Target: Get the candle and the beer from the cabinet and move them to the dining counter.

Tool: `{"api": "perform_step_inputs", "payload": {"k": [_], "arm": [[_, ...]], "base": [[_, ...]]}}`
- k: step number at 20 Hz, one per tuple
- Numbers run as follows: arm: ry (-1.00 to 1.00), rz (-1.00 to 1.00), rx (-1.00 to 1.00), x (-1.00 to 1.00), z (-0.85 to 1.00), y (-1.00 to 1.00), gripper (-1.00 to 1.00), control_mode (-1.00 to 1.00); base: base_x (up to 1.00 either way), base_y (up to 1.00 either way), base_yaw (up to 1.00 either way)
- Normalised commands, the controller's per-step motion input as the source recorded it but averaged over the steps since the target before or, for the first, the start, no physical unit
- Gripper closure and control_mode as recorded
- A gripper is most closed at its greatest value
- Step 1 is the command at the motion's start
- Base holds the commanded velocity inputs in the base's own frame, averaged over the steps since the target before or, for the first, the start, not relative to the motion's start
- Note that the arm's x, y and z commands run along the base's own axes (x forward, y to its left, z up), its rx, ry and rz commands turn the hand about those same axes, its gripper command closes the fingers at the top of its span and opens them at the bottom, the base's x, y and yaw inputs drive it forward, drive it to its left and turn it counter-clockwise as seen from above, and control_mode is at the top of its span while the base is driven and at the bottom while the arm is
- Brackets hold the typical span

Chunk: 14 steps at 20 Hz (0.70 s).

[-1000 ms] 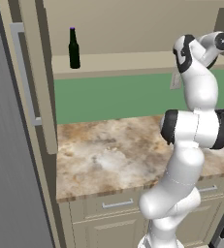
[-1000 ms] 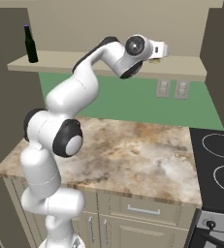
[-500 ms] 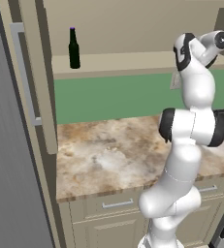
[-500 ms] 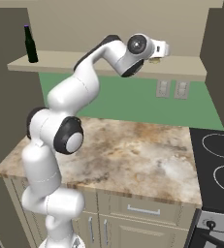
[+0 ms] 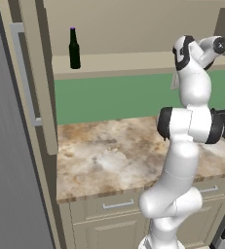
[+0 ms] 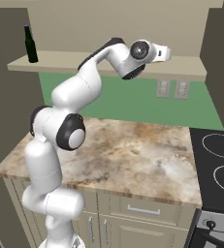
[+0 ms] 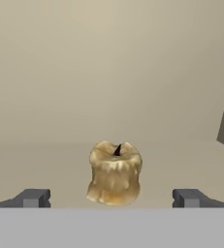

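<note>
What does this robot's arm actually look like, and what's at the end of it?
The arm is a chain of smooth, rounded, glossy white segments, with dark grey-black bands and round caps at the joints. No cables show. It ends in a small white hand carrying a gripper with two short, blocky dark grey fingertips.

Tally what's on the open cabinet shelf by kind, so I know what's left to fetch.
Beer bottle: 1, standing at the shelf's left end.
Candle: 1, in the hand view, straight ahead of the open gripper and not yet held.
Total: 2
</note>
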Motion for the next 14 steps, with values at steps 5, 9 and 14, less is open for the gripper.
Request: {"api": "perform_step_inputs", "payload": {"k": [5,9,14], "arm": [[0.00,0.00,0.01,0.15,-0.02,-0.14,-1.00,-1.00],[0.00,0.00,0.00,0.13,0.00,-0.05,-1.00,-1.00],[0.00,0.00,0.00,0.12,0.00,-0.02,-1.00,-1.00]], "base": [[0.00,0.00,0.00],[0.00,0.00,0.00],[0.00,0.00,0.00]]}}
